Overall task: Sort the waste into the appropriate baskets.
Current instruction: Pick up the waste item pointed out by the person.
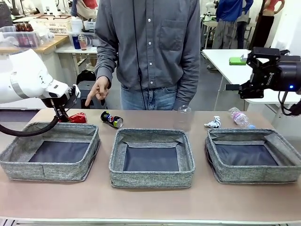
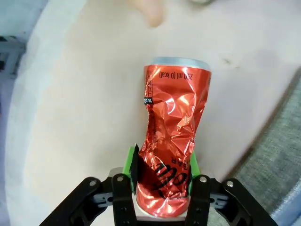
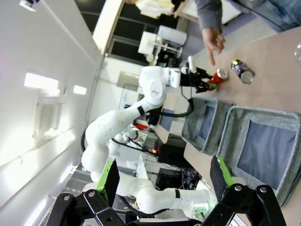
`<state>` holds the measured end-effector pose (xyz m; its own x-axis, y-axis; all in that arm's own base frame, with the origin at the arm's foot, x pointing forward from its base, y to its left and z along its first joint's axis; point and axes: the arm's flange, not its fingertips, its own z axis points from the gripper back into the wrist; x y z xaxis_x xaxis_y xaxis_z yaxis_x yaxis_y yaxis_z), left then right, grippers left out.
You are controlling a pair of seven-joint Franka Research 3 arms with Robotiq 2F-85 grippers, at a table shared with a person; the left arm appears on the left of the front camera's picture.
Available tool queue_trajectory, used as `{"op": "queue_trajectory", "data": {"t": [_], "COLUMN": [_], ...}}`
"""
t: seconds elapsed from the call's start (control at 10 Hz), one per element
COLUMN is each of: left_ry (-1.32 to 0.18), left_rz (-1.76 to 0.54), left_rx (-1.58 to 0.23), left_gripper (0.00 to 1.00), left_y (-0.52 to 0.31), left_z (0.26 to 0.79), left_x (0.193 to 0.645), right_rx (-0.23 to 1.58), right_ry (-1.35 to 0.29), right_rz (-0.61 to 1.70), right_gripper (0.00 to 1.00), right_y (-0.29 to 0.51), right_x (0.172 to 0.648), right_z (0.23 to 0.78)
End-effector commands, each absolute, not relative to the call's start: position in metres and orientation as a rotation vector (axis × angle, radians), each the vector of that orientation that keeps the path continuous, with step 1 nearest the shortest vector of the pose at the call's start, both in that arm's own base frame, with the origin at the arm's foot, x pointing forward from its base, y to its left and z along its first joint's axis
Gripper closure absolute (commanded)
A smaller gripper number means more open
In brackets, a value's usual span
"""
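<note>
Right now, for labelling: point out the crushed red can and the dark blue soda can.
crushed red can (image 2: 174, 136), left wrist view, dented middle.
dark blue soda can (image 1: 112, 119), front view, side wall.

Robotics lab, open-plan. Two white robot arms flanked the tabletop (image 1: 150, 202): left arm (image 1: 23, 77) and right arm (image 1: 277, 73), with a black cable (image 1: 21, 133) trailing off the left one. Three matching grey bins (image 1: 151, 181) sat in a neat row on the tabletop. A person (image 1: 150, 47) stood at the far side. Behind them were a wooden bench (image 1: 28, 48) loaded with crates (image 1: 54, 23), a white table (image 1: 225, 61) with a green item (image 1: 237, 60), and more people (image 1: 230, 19) standing about. The right wrist view showed plain white walls (image 3: 28, 42), panel lights (image 3: 40, 82) and stacked gear (image 3: 162, 42) past the left arm.
</note>
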<state>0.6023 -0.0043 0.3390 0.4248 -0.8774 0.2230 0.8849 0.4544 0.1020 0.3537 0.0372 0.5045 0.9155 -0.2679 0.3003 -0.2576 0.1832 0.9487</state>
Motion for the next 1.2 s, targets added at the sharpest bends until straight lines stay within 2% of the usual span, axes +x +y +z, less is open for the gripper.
{"op": "queue_trajectory", "data": {"t": [0.0,0.3,0.6,0.8,0.9,1.0,1.1], "left_ry": [-0.223,-0.29,-0.395,-0.446,-0.371,-0.42,-0.42], "left_rz": [-1.267,-1.491,-1.602,-1.488,-1.482,-1.564,-1.564], "left_rx": [-0.002,0.07,-0.021,-0.119,-0.04,-0.059,-0.059], "left_gripper": [0.87,0.87,0.87,0.87,0.87,0.87,0.87], "left_y": [-0.016,-0.032,-0.048,-0.069,-0.069,-0.068,-0.068], "left_z": [0.389,0.46,0.527,0.553,0.549,0.554,0.554], "left_x": [0.556,0.491,0.42,0.374,0.371,0.391,0.391], "right_rx": [1.426,1.426,1.426,1.426,1.426,1.426,1.426], "right_ry": [-0.456,-0.456,-0.456,-0.456,-0.456,-0.456,-0.456], "right_rz": [-0.023,-0.023,-0.023,-0.023,-0.023,-0.023,-0.023], "right_gripper": [0.0,0.0,0.0,0.0,0.0,0.0,0.0], "right_y": [0.04,0.04,0.04,0.04,0.04,0.04,0.04], "right_x": [0.356,0.356,0.356,0.356,0.356,0.356,0.356], "right_z": [0.509,0.509,0.509,0.509,0.509,0.509,0.509]}}
